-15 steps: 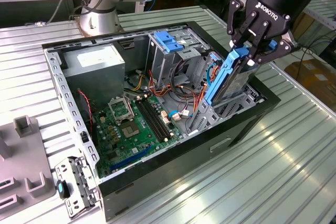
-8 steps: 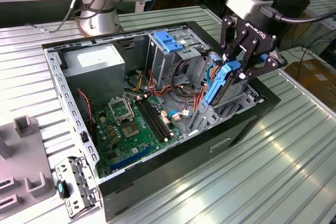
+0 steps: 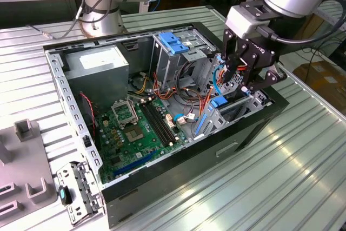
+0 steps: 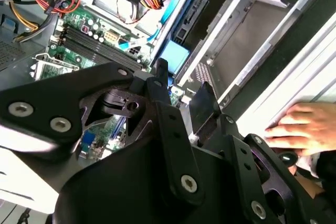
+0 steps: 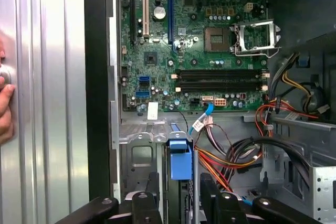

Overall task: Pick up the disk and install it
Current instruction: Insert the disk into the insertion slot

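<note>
Pincer (image 5: 177, 196) just above slotted disk (image 5: 179, 163)

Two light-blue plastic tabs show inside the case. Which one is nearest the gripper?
The smaller blue tab, just under the gripper. The bigger tab tops the tall cage, farther toward the exterior view's left.

Bright, even overhead light. Hard glare streaks on the ribbed bench (image 3: 303, 160) at the exterior view's right, and it's blown out white in the second wrist view. Case (image 3: 178, 182) interior is evenly lit with soft shadows. Pincer (image 4: 181, 85) (image 5: 178, 203) reads near-black in both wrist views.
</note>
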`<state>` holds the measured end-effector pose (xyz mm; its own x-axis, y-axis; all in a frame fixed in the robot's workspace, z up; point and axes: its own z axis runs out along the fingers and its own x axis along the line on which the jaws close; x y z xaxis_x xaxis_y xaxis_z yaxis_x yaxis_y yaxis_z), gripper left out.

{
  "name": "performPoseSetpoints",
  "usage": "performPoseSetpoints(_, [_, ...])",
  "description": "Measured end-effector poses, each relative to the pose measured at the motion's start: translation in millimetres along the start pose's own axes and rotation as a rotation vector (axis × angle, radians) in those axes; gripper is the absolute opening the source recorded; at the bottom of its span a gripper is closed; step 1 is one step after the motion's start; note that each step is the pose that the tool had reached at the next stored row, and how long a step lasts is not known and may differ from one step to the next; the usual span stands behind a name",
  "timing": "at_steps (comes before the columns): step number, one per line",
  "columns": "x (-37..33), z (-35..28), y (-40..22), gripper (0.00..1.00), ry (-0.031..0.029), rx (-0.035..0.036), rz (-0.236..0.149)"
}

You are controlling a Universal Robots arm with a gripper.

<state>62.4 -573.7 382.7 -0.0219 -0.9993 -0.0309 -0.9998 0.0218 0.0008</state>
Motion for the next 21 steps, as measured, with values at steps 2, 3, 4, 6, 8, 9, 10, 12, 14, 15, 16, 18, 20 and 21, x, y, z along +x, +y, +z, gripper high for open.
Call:
performPoseSetpoints(2, [0.0, 2.2, -2.3, 0.43, 0.0003, 0.0, 0.0])
performPoseSetpoints(3, [0.0, 2.6, -3.9, 0.43, 0.0005, 0.0, 0.0])
performPoseSetpoints(4, [0.0, 3.0, -6.1, 0.36, 0.0006, 0.0, 0.0])
performPoseSetpoints(6, [-0.1, 3.8, -10.5, 0.3, 0.0004, 0.0, 0.0])
performPoseSetpoints(8, [-0.2, 6.1, -14.8, 0.18, 0.0003, 0.0, 0.0])
performPoseSetpoints(9, [-0.2, 7.7, -16.2, 0.18, 0.0006, 0.0, 0.0])
performPoseSetpoints(10, [-0.9, 10.6, -18.1, 0.11, 0.0021, 0.0, 0.0])
performPoseSetpoints(12, [-1.4, 12.5, -18.9, 0.11, 0.0032, 0.0, 0.0])
performPoseSetpoints(14, [-1.4, 12.8, -19.2, 0.11, 0.0031, 0.0001, 0.0])
performPoseSetpoints(15, [-1.4, 12.9, -19.6, 0.11, 0.0031, 0.0, 0.0])
performPoseSetpoints(16, [-1.4, 13.0, -19.8, 0.11, 0.0031, 0.0001, 0.0])
performPoseSetpoints(18, [-1.4, 13.2, -20.1, 0.11, 0.003, 0.0001, 0.0])
performPoseSetpoints(20, [-1.4, 13.3, -20.5, 0.11, 0.003, 0.0001, 0.0])
performPoseSetpoints(21, [-1.4, 13.4, -20.6, 0.11, 0.003, 0.0001, 0.0])
